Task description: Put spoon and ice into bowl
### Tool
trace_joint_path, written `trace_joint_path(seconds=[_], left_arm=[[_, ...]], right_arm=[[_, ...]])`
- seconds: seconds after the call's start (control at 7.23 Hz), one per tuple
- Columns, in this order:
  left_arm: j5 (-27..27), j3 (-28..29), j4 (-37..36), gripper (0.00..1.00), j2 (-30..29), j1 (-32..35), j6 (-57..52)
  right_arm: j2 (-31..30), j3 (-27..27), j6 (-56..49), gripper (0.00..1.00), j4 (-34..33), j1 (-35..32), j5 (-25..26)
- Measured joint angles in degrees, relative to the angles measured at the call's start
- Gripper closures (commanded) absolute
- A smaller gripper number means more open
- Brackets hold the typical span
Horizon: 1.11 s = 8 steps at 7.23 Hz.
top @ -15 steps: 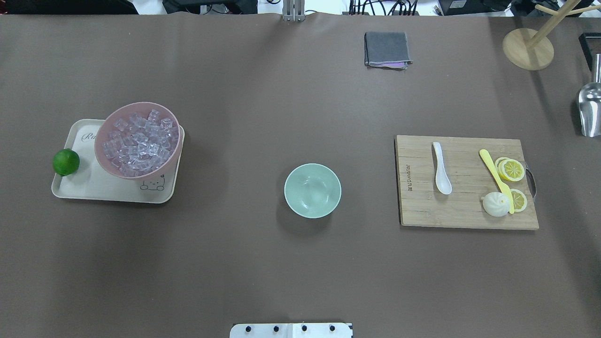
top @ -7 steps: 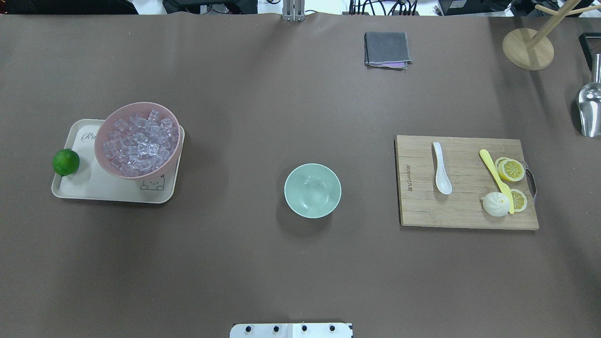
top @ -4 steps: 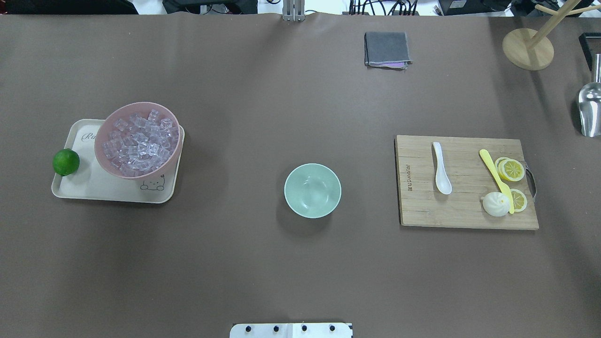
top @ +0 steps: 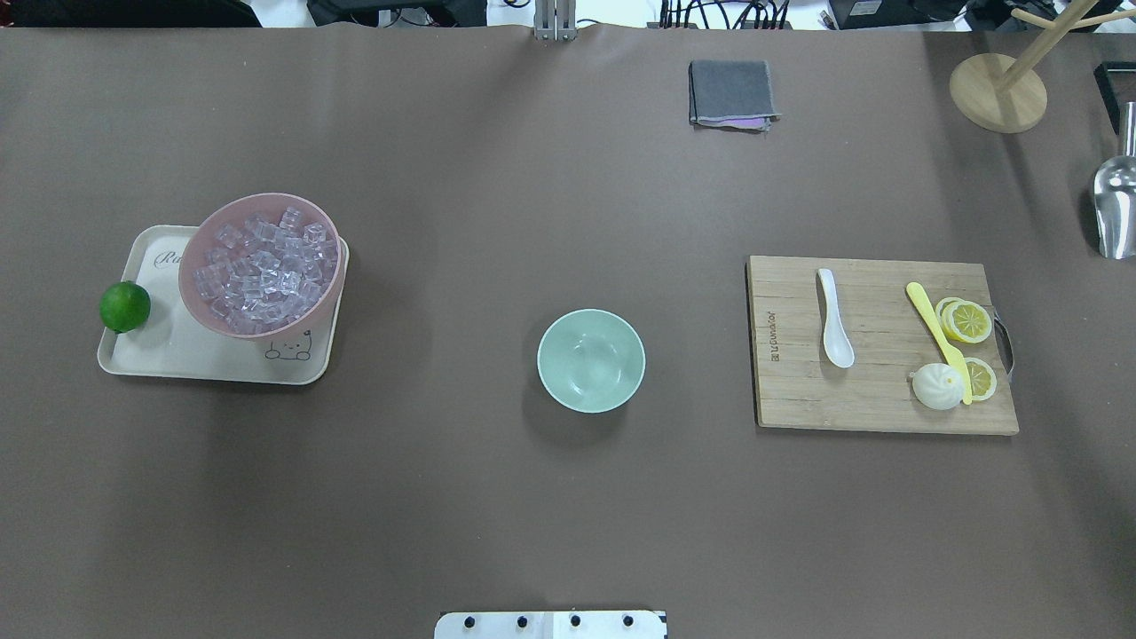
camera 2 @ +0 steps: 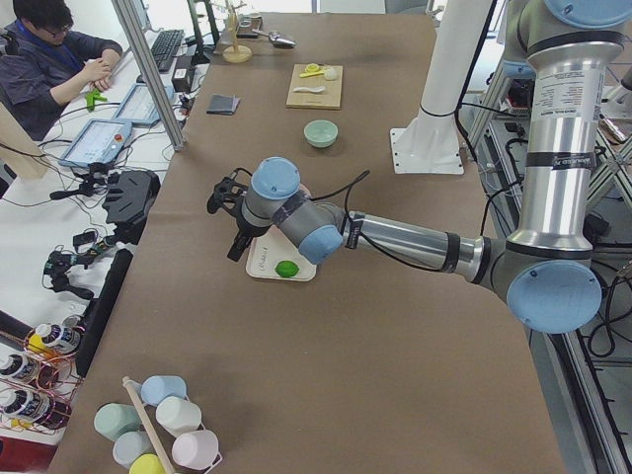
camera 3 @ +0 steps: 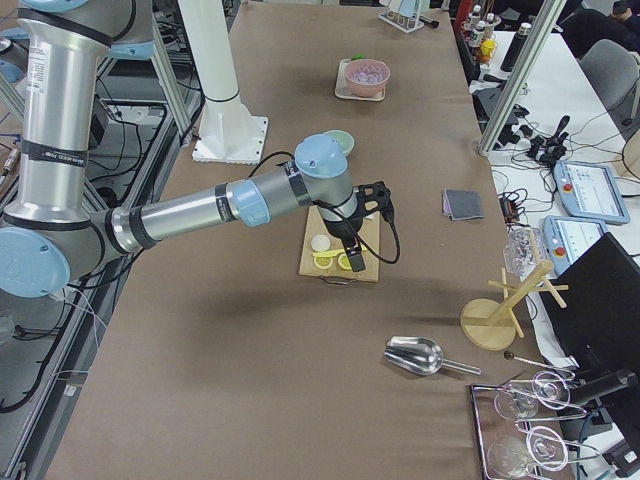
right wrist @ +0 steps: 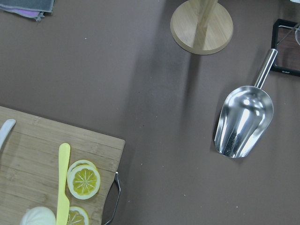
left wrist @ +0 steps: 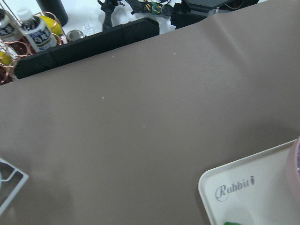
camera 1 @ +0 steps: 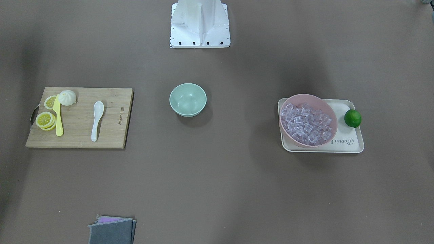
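The white spoon (top: 834, 319) lies on the wooden cutting board (top: 879, 404), right of the empty mint-green bowl (top: 590, 359) at the table's middle. The clear ice cubes (top: 262, 271) fill the pink bowl (top: 197, 297) on the cream tray (top: 177, 359) at the left. Neither arm shows in the overhead view. In the left side view my left gripper (camera 2: 234, 247) hangs above the tray's outer end. In the right side view my right gripper (camera 3: 350, 263) hangs above the board's lemon end. Both are open.
A lime (top: 124, 306) sits on the tray. A yellow knife (top: 936, 333), lemon slices (top: 966, 321) and a white bun (top: 936, 387) share the board. A grey cloth (top: 730, 93), a wooden stand (top: 998, 93) and a metal scoop (top: 1116, 209) lie farther off.
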<state>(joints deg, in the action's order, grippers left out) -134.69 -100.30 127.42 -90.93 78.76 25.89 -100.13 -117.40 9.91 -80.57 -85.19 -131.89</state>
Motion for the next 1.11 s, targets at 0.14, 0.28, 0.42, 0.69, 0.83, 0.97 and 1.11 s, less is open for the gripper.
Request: trace_joint_path(seconds=[0.14,0.28,0.42,0.69,0.83,0.97,1.11], left_arm=[[0.42,-0.13,2.28,0.01,-0.66,-3.32,6.95],[2.12,-0.39,3.22,0.01,-2.17,-7.1,13.21],[6.36,-0.85,3.51,0.01,-4.12,-12.3,19.31],[16.59,-1.09,2.84,0.03,-7.51,-22.52,26.97],[20.87,-0.88,1.69,0.03,-8.73,-26.2,28.04],[24.6,-0.32,0.4,0.07,-10.25,-29.06,28.27],[28.07,0.46,-0.49,0.11,-11.77,-31.41,28.32]], right_arm=[[0.14,-0.03,3.05,0.01,0.81,1.08,-0.01],[0.25,-0.05,7.53,0.02,2.49,2.81,0.08],[0.32,-0.05,12.99,0.02,5.11,5.33,0.42],[0.35,-0.02,21.54,0.01,9.8,10.4,2.37],[0.33,-0.02,23.66,0.01,11.06,12.09,3.4],[0.3,-0.02,24.52,0.01,11.72,12.87,3.85],[0.3,-0.02,24.83,0.01,12.07,13.21,4.02]])
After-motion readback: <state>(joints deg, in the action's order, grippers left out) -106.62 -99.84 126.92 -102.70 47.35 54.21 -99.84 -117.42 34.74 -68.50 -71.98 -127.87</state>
